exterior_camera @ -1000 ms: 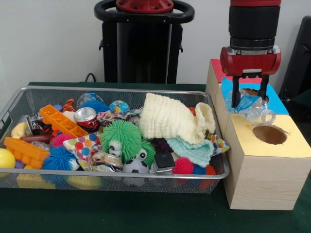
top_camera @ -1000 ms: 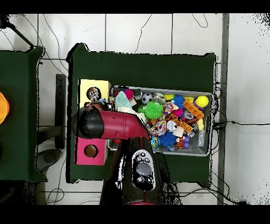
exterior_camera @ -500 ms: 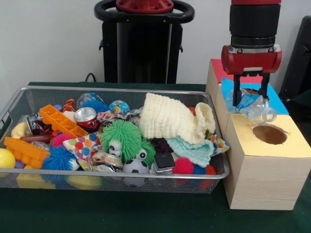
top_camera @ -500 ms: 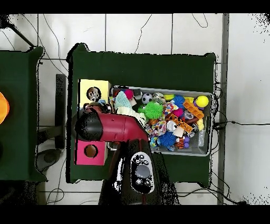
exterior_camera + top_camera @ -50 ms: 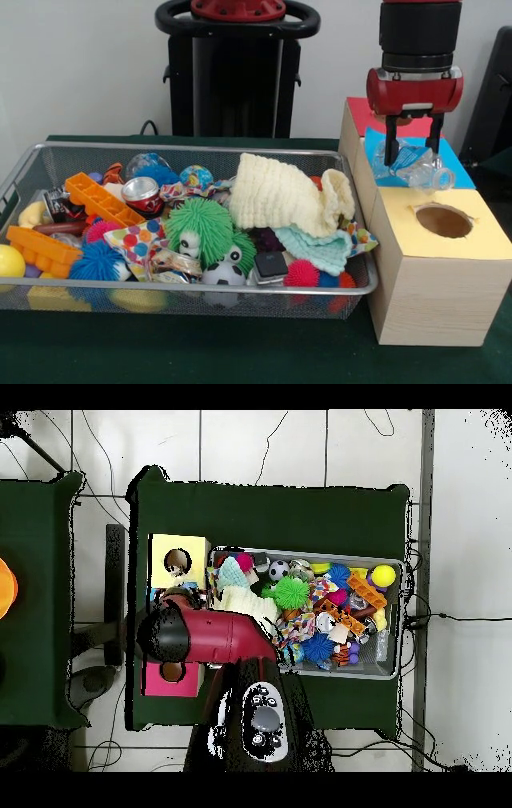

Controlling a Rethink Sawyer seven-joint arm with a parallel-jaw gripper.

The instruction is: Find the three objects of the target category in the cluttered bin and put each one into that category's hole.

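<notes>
In the front view my gripper (image 5: 414,158) hangs over the blue top (image 5: 452,166) of the wooden sorting box, shut on a crumpled clear plastic bottle (image 5: 418,171). The bottle lies sideways between the fingers with its neck pointing right. The yellow top with its round hole (image 5: 443,221) is just in front of and below the bottle. In the overhead view the red arm (image 5: 205,636) covers the gripper and the bottle, and the yellow hole (image 5: 177,563) shows beyond it.
The wire bin (image 5: 200,148) left of the box is full of clutter: a cream knitted cloth (image 5: 280,196), a green fuzzy toy (image 5: 208,228), a soda can (image 5: 142,192), orange blocks (image 5: 100,200), spiky balls. The pink top (image 5: 362,112) lies behind the blue one.
The gripper has drifted back from the yellow hole toward the blue section, with the bottle still in it. In the overhead view the arm has swung toward the pink end.
</notes>
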